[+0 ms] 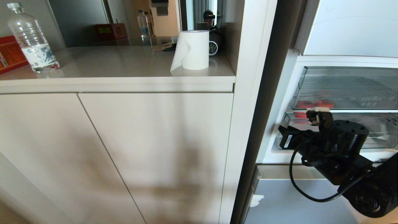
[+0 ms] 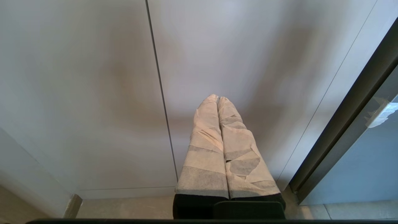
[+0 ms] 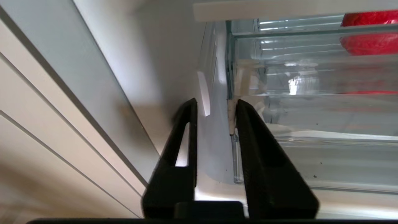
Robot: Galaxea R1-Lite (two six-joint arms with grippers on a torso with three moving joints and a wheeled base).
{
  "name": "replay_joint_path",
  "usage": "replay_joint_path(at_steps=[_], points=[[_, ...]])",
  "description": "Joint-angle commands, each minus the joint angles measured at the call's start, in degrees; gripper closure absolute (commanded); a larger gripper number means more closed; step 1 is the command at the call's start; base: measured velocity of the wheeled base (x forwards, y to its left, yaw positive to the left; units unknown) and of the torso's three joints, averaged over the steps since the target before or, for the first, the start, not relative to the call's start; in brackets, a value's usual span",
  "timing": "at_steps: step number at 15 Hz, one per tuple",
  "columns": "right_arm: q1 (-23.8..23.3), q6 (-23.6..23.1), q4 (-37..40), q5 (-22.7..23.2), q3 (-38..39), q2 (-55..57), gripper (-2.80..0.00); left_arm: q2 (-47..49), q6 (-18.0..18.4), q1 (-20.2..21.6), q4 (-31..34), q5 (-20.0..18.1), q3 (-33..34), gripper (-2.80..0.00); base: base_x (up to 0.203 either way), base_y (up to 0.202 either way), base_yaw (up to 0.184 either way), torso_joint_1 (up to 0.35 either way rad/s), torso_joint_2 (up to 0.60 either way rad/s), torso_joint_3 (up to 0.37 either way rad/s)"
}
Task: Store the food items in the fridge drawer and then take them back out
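The fridge drawer [image 1: 382, 137] is the lower clear one [image 3: 311, 161] in the open fridge. Red food [image 3: 370, 43] lies deep inside it on the ribbed floor and shows as a red patch [image 1: 311, 104] through the clear plastic in the head view. My right gripper [image 3: 216, 102] is at the drawer's left front corner [image 1: 284, 138]. Its black fingers stand a narrow gap apart. The drawer's corner edge sits between them, against one finger [image 3: 248, 130]; the other finger is on the fridge-wall side. My left gripper [image 2: 217, 97], with taped fingers, is shut on nothing and faces a cabinet door.
Above the drawer sits another clear drawer [image 1: 348, 84] marked coolBox. Left of the fridge is a beige cabinet [image 1: 140, 149] with a counter holding a paper roll [image 1: 194, 49], a water bottle [image 1: 31, 37] and a red box [image 1: 9, 53]. A dark door edge [image 1: 264, 109] borders the fridge.
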Motion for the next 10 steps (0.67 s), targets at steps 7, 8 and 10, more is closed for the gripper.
replay_joint_path(at_steps=[7,8,10], points=[[1.5,0.7,-0.4,-0.3,6.4,-5.8,0.00,0.0,0.0,-0.1,0.0,0.0,0.0,0.00,0.000,0.000,0.000,0.000,0.00,0.000],[1.6,0.8,-0.4,-0.2,7.6,-6.6,0.00,0.0,0.0,0.0,0.0,0.0,0.0,0.00,0.000,0.000,0.000,0.000,0.00,0.000],[2.1,1.1,-0.4,-0.2,11.1,-9.4,0.00,0.0,0.0,0.0,0.0,0.0,0.0,0.00,0.000,0.000,0.000,0.000,0.00,0.000]])
